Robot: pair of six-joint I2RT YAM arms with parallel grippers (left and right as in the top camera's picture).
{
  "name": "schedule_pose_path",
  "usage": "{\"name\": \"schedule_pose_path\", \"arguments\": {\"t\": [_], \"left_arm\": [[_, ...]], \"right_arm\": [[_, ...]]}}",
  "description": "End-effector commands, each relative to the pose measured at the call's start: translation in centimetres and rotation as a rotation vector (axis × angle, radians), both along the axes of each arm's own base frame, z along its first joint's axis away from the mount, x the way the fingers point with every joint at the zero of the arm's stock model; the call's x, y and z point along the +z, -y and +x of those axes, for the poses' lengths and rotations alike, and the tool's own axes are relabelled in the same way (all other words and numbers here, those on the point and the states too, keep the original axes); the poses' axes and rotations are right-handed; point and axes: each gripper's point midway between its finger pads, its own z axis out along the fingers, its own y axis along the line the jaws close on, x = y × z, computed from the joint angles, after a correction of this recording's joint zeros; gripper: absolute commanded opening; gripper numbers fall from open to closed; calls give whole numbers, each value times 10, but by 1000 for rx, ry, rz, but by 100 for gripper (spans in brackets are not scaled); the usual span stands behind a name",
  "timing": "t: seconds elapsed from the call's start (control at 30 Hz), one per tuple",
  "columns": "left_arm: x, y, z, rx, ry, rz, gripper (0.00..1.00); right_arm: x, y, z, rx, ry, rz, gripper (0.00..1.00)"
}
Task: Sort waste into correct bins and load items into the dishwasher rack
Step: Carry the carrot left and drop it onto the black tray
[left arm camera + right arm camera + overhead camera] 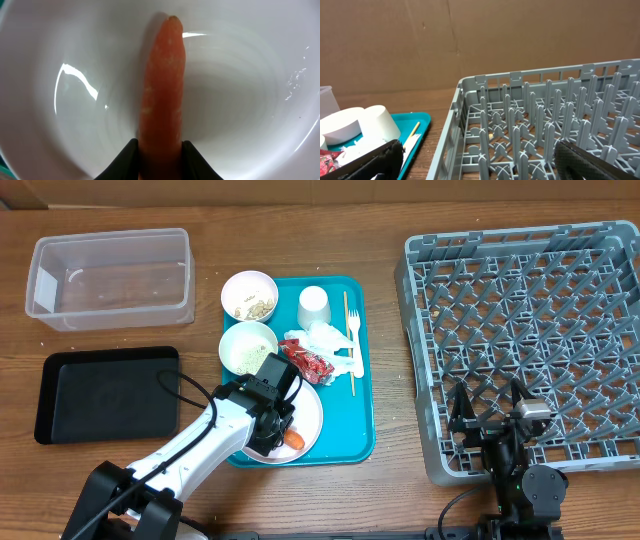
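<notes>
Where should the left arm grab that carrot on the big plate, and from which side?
Probably across its width near the wider end, coming from above. The carrot lies flat on the plate, so only its long sides are free; the left gripper straddles it there.

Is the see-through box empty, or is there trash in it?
Empty. From overhead, the clear tub shows only its own bare floor, with nothing inside.

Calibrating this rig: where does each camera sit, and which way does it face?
Overhead: above the table, looking straight down at teal tray and rack; both arms show.
Left wrist: on its arm, close over the plate, facing the carrot; its fingertips flank it.
Right wrist: low beside the rack, facing across it toward a brown wall; fingertips show below.
Shared: overhead and left wrist both see the carrot.
</notes>
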Motion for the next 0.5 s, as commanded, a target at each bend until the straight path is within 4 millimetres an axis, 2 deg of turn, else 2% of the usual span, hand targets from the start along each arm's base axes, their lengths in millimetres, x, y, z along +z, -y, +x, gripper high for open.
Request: {"name": "schedule_pose_path", "arguments": {"t": [0.0,0.13,0.27,0.47], "left_arm": [[-4,-2,-3,-10,-9,18,4],[4,6,3,-51,-1,-37,4],[26,5,19,-133,48,-49,4],[90,-28,47,-125,130,-43,4]], "right_arm": [[-3,2,0,-8,-1,2,100],[-3,2,0,-8,-1,2,100],[-3,2,0,-8,-1,2,100],[-3,2,0,-8,-1,2,100]]}}
